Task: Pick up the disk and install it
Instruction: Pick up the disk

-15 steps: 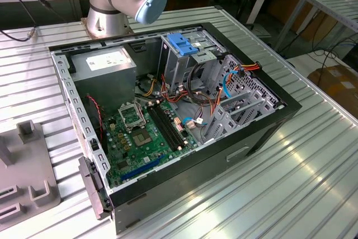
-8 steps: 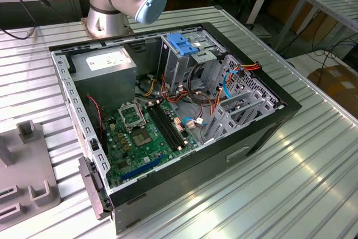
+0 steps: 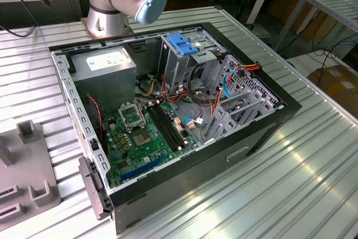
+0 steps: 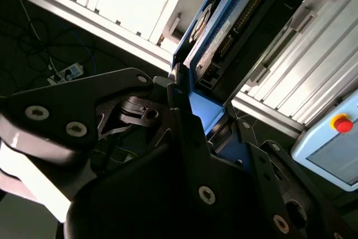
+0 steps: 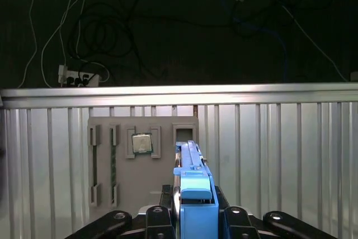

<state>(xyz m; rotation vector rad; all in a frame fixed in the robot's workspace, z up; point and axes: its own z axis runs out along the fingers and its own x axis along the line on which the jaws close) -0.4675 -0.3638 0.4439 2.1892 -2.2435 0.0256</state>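
Since the claw (image 5: 196, 219) is clamped on the disk (image 5: 191, 166), with its black fingers (image 5: 232, 219) pressed to either side of the blue carrier rail, the pick-up half of the job looks done. In the first wrist view the disk is held edge-on, pointing out over a grey fixture plate (image 5: 112, 188) on the slatted metal counter (image 5: 279, 155). A square chip (image 5: 142, 144) sits in one of the plate's pockets, just beside the empty pocket (image 5: 183, 134) at the disk's far end. Whether the disk hangs fully clear of the plate cannot be told. In the exterior view the open computer case (image 3: 251, 149) lies on the counter, its grey drive cage (image 3: 176, 68) topped by a blue latch (image 3: 182, 43) — the disk is in the claw, not in the case, so by my judgement the installing is all left to do.
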